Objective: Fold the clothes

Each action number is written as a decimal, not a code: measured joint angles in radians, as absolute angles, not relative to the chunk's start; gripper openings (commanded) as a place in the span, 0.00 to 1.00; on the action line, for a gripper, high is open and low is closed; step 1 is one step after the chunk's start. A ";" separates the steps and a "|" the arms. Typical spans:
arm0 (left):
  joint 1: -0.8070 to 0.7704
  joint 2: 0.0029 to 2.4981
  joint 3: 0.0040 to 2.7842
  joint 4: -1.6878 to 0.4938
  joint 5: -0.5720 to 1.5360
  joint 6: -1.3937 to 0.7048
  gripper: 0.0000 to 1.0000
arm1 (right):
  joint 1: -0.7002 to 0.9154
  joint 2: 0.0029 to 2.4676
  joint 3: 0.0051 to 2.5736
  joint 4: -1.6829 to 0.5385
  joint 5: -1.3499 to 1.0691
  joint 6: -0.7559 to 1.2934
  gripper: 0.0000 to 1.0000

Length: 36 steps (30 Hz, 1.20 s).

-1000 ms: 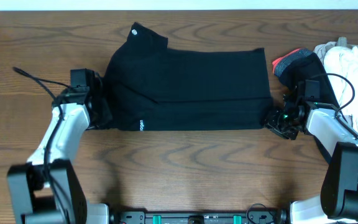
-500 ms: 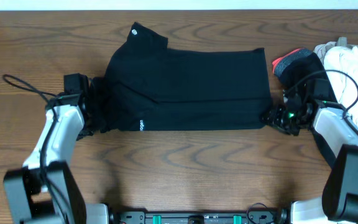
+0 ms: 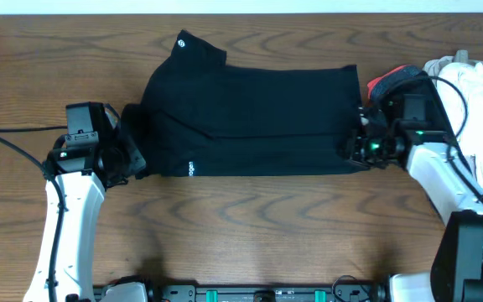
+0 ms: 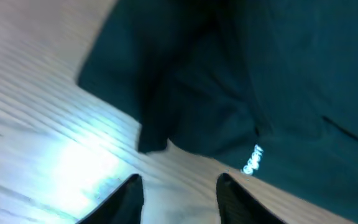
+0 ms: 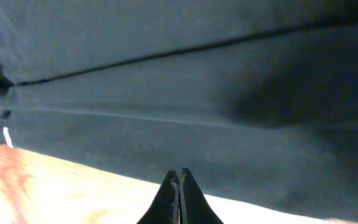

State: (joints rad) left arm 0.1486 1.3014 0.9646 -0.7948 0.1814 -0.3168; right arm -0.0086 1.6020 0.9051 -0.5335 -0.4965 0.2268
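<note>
Hovering beside black T-shirt (image 3: pixel 258 117), left claw (image 4: pixel 180 186) spread, empty; right claw (image 5: pixel 179 177) pressed together at its edge.

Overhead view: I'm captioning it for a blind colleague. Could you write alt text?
A folded black T-shirt lies on a wooden table, the left gripper at its left edge, the right gripper at its right. A white garment and a red-edged black garment lie far right.
</note>
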 measured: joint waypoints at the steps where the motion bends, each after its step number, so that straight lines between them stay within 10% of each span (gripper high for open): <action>1: 0.148 1.304 0.965 -0.810 0.194 -0.316 0.33 | 0.012 1.611 0.905 -0.524 -0.486 0.229 0.01; 36: 0.149 1.306 0.965 -0.849 0.237 -0.317 0.34 | 0.097 1.799 0.905 -0.161 -0.339 0.327 0.04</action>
State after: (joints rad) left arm 0.1486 1.3064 0.9646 -0.8486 0.2375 -0.3172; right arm 0.0967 1.7992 0.9054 -0.1612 -0.3386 0.3267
